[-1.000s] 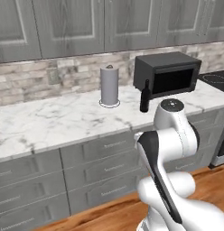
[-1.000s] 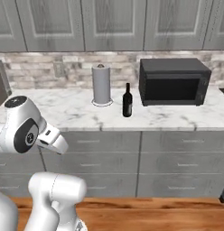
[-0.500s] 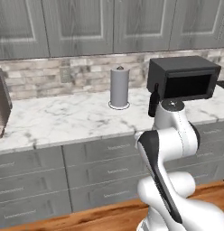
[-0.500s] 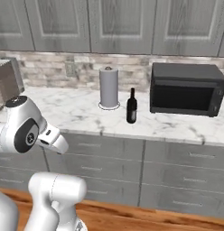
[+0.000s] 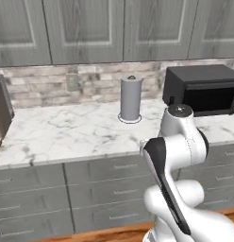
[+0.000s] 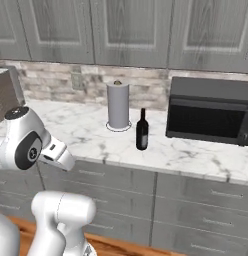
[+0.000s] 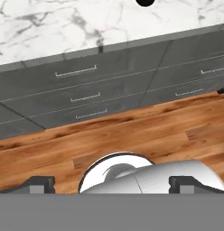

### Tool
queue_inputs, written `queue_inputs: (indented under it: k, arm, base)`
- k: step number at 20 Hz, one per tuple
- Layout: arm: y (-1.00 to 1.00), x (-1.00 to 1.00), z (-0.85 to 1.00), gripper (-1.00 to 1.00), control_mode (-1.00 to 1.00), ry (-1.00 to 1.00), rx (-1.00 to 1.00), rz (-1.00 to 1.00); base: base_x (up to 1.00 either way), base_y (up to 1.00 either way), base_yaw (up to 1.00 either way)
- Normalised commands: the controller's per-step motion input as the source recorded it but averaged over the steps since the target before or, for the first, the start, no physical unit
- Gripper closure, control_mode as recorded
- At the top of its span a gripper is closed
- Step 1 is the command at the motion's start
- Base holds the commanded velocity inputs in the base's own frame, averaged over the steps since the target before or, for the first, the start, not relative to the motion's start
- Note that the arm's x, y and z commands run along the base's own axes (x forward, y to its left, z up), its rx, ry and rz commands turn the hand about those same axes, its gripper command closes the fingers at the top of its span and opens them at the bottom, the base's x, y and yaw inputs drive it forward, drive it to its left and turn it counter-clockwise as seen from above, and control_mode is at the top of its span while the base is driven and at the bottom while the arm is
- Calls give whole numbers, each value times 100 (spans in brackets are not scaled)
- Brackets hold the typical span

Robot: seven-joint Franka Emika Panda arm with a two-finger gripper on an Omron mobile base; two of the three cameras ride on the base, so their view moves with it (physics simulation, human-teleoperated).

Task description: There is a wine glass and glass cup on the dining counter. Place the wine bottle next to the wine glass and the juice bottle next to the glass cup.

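While the arm sits folded low in front of the cabinets, the wine bottle (image 6: 142,130) stands upright on the marble worktop (image 6: 196,157), just right of the grey paper-towel roll (image 6: 118,106) and left of the black microwave (image 6: 211,110). In the left base view, only the bottle's dark top (image 5: 171,100) peeks out behind the arm's shoulder, by the microwave's (image 5: 204,89) front corner, with the towel roll (image 5: 130,98) well to its left. The claw (image 7: 112,182) points down at the wooden floor (image 7: 132,135) in front of the grey drawers (image 7: 86,94); its two dark tips sit wide apart at the bottom of the hand view, with nothing between them. At the top edge of that view, a dark round shape (image 7: 144,2) rests on the marble, too cropped to name.
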Motion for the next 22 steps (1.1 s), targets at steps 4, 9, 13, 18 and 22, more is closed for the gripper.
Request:
queue_inputs:
  k: [4,9,13,18,22]
  arm:
    - [0,0,0,-100,100,0,0,0]
    - [0,0,0,-100,100,0,0,0]
    - [0,0,0,-100,100,0,0,0]
    - [0,0,0,-100,100,0,0,0]
    - [0,0,0,-100,100,0,0,0]
  base:
    - [51,-46,0]
    - [62,-32,0]
    - [66,-16,0]
    - [39,-11,0]
    - [2,-7,0]
